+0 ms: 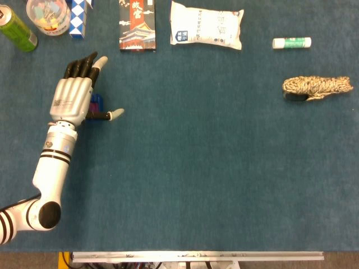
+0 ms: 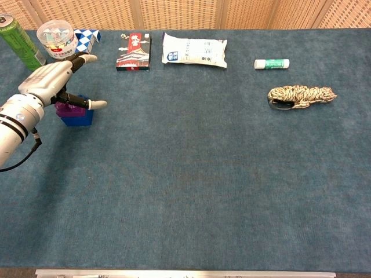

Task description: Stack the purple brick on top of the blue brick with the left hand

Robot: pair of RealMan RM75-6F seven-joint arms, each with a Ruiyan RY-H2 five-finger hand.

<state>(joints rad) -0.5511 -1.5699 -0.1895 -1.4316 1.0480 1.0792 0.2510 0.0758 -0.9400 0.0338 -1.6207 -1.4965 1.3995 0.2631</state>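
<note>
The purple brick (image 2: 71,109) sits on top of the blue brick (image 2: 79,121) at the table's far left. In the head view only a sliver of the blue brick (image 1: 97,102) shows beside the palm. My left hand (image 1: 73,92) hangs over the stack with its fingers stretched out and the thumb pointing right, holding nothing. In the chest view the left hand (image 2: 49,78) is just above and behind the purple brick, and whether it touches the brick cannot be told. The right hand is outside both views.
Along the far edge stand a green can (image 1: 17,29), a clear tub (image 1: 49,15), a blue-and-white checkered box (image 1: 80,17), a red-black packet (image 1: 137,25) and a white bag (image 1: 206,25). A glue stick (image 1: 291,42) and a rope bundle (image 1: 317,87) lie at the right.
</note>
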